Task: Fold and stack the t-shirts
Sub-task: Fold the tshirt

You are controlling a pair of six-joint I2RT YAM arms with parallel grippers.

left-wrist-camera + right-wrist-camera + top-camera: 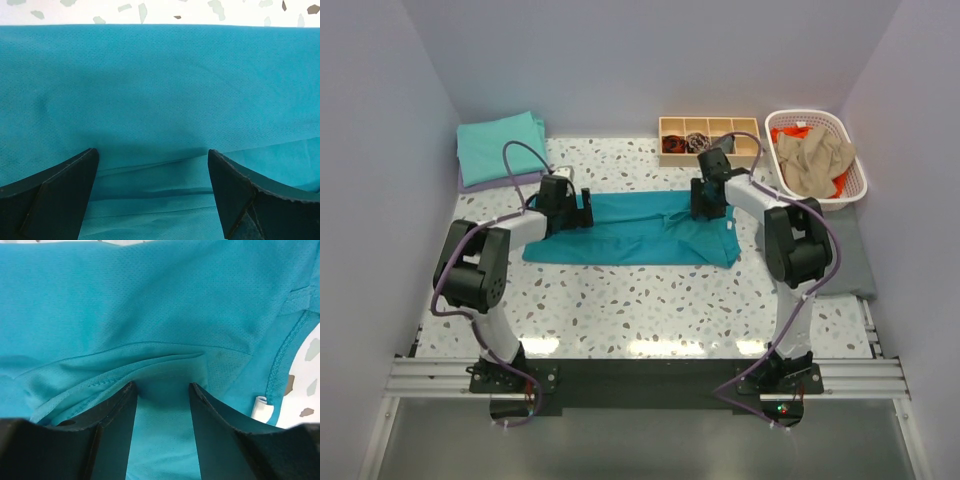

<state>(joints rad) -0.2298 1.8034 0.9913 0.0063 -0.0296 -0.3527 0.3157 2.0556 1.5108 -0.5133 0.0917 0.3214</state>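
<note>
The teal shirt (630, 235), folded into a long band, lies across the middle of the table (650, 300). My left gripper (152, 155) is at its left end, fingers wide apart over flat cloth. My right gripper (162, 387) is at its right end, fingers apart, with a loose fold of fabric at their tips. Far left corner: a folded aqua shirt (500, 148). Far right corner: a basket (853, 190) holding a tan shirt (815, 160) and an orange shirt (790, 132). Far edge: a tray (665, 122).
</note>
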